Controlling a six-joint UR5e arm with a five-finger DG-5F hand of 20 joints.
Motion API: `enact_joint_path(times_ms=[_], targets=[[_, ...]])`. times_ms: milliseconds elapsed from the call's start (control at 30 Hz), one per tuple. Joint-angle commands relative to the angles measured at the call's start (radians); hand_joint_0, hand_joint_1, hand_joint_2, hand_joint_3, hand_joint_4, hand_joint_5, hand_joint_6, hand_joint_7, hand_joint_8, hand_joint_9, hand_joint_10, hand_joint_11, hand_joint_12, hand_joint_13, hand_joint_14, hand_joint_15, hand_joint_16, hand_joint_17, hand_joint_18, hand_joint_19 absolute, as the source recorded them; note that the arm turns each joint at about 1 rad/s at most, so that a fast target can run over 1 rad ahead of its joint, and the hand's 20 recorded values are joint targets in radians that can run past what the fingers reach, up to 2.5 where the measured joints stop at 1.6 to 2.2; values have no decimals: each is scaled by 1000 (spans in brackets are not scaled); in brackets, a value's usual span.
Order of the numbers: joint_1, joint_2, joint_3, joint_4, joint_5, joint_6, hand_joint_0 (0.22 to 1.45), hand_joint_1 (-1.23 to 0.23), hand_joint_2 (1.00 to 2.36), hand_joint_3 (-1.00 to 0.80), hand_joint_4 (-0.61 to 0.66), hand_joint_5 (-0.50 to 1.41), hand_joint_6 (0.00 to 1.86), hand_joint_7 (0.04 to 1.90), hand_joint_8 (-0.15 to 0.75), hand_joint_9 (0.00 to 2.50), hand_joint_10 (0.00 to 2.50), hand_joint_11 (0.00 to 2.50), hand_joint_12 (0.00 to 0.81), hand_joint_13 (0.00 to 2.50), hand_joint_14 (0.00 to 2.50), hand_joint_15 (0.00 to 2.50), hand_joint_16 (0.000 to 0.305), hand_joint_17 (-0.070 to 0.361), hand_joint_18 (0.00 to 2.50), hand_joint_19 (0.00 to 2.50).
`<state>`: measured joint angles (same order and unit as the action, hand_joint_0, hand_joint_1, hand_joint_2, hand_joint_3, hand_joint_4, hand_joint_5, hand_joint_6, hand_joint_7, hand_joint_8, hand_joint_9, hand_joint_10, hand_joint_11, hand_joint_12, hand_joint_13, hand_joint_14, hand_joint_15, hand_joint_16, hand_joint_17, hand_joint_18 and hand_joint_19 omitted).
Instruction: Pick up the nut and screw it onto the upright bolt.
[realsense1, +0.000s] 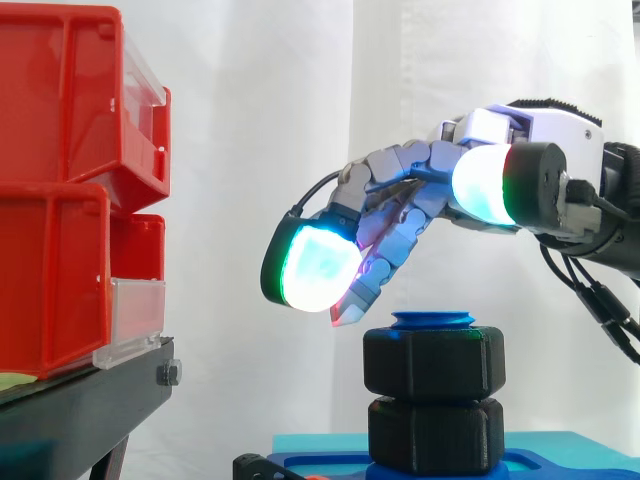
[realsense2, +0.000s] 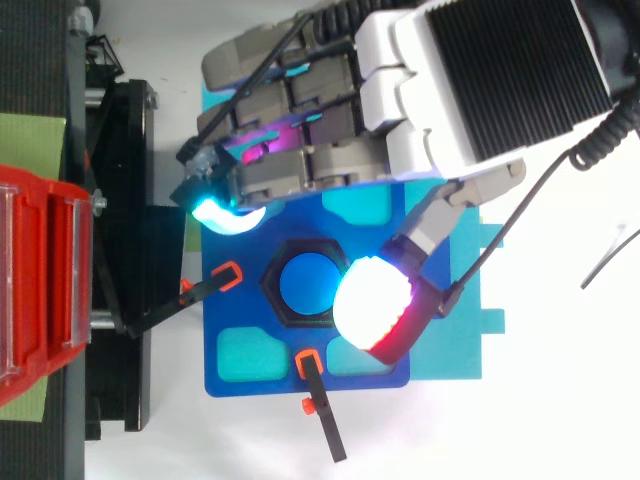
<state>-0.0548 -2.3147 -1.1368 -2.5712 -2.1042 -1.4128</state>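
At the far left the red bins (realsense1: 60, 200) are standing stacked on the black stand (realsense1: 80, 410), with the white curtain (realsense1: 260, 120) hanging behind. To their right, in the top view, a blue plate (realsense2: 250, 370) is lying on a cyan base (realsense2: 450, 350), and two black clamps with orange tips (realsense2: 215, 282) (realsense2: 320, 415) are reaching onto the plate's left and lower edges. At the plate's middle the nut (realsense1: 433, 362) is sitting: a thick black hexagonal piece with rounded corners, already ringing the upright blue bolt (realsense1: 432, 320), whose flat round top is showing just above it. From above, the nut is reading as a black hexagon around a blue disc. Under it, in the side view, a second black hexagonal piece (realsense1: 435, 435) of much the same form is resting on the plate, and the nut is sitting directly on top of it. The hand (realsense1: 420, 190) is coming in from the right and hovering above the nut, its fingers bent loosely and curling down, holding nothing. One large fingertip pad (realsense1: 318, 265), glowing white and cyan, is hanging up and to the left of the nut, clear of it, and a slimmer finger is pointing down just beside the nut's upper left corner; whether it is touching cannot be told. The thumb pad (realsense2: 372, 305), glowing white with a red rim, is hanging above the nut's right edge in the top view, and the side view is showing it well above the nut.
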Motion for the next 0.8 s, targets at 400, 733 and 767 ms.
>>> enact_joint_path(times_ms=[400, 733, 767], targets=[[35, 0, -81, 88, 41, 6, 517, -60, 1000, -500, 254, -59, 504, 857, 242, 950, 0, 0, 259, 614, 0, 0, 33, 74, 375, 149], [38, 0, -81, 82, 42, 1, 521, -70, 1000, -500, 255, -38, 505, 1002, 250, 958, 0, 0, 260, 620, 0, 0, 32, 73, 378, 152], [38, 0, -81, 80, 42, 1, 522, -72, 1000, -500, 249, -35, 505, 1031, 250, 966, 0, 0, 260, 624, 0, 0, 32, 73, 378, 153]])
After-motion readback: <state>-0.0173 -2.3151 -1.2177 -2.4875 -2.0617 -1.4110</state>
